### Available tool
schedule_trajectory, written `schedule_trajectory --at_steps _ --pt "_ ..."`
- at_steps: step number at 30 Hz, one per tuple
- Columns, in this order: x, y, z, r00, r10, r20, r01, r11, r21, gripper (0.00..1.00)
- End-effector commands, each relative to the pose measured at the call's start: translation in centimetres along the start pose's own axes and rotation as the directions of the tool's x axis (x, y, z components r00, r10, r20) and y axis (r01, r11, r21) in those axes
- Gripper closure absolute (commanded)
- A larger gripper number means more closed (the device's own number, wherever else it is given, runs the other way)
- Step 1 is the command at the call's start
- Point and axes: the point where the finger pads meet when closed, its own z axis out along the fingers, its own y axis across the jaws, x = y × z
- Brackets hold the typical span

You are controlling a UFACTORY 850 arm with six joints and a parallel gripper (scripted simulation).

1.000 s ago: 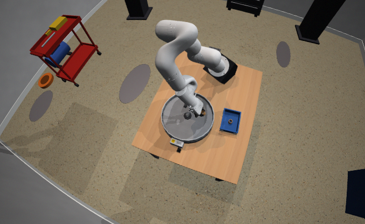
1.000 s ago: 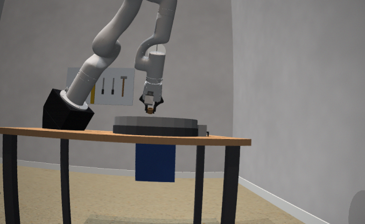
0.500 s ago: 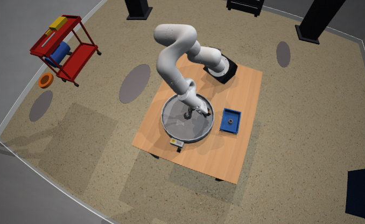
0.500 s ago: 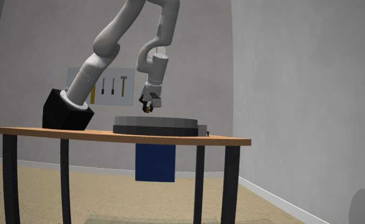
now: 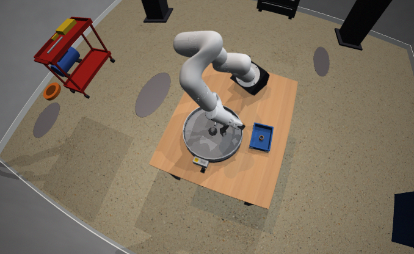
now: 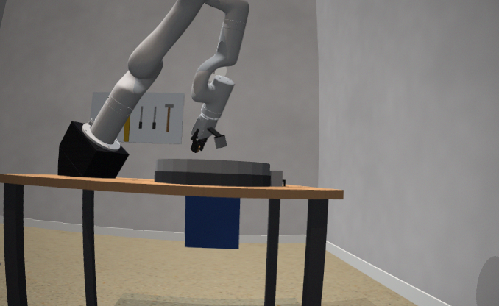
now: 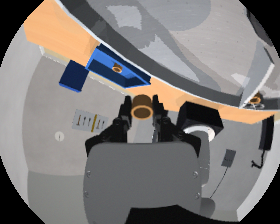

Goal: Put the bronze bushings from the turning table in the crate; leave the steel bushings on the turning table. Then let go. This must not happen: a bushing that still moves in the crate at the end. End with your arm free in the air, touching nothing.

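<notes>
Top view, left to right. Far left, on the floor: a red cart (image 5: 87, 71) with a yellow box (image 5: 66, 26) on its top board, and an orange ring (image 5: 57, 95) near its foot.

Next, my wooden table (image 5: 259, 182) (image 6: 168, 187) (image 7: 51, 35). Its left part bears the round turning table (image 5: 199, 141) (image 6: 210, 167) (image 7: 186, 35), a hub (image 5: 212, 130) standing at the centre. A small pale control box (image 5: 199, 161) sits just beside the rim.

At the far edge of the wrist view, one bronze bushing (image 7: 255, 98) shows near the turning table's rim, partly hidden; pale rings crowd it, too small to sort out.

My pincer (image 5: 241, 126) (image 6: 197, 146) (image 7: 141, 101) hangs tilted above the turning table's crate-side rim, clear of it. It is closed on a bronze bushing (image 6: 199, 148) (image 7: 142, 106), gripped between both fingers, open end showing to my wrist camera.

Further right, my black base (image 5: 254, 90) (image 6: 69, 163) (image 7: 195, 113) at the table's back. Rightmost on the wood, the blue crate (image 5: 270, 138) (image 7: 106, 77), well apart from my base. Inside lies one bronze bushing (image 5: 261, 137) (image 7: 117, 68), touching no wall.
</notes>
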Motion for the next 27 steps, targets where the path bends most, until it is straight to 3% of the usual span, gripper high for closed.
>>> schedule_trajectory --at_steps 1,4,8,19,21,23,27 --pt "-1.0 -0.4 0.5 0.987 -0.157 0.046 0.158 0.987 -0.030 1.00" --pt "-1.2 -0.4 0.6 0.980 -0.190 0.055 0.192 0.981 -0.034 1.00" --pt "-2.1 -0.6 1.0 0.933 -0.346 0.100 0.351 0.935 -0.044 1.00" --pt "-4.0 -0.6 1.9 0.724 -0.658 0.207 0.678 0.734 -0.035 1.00" --pt "-4.0 -0.6 1.9 0.724 -0.658 0.207 0.678 0.734 -0.035 1.00" --pt "-4.5 -0.5 2.2 0.634 -0.736 0.239 0.761 0.648 -0.022 1.00" --pt "-4.9 -0.5 2.4 0.535 -0.800 0.269 0.832 0.555 -0.005 1.00"
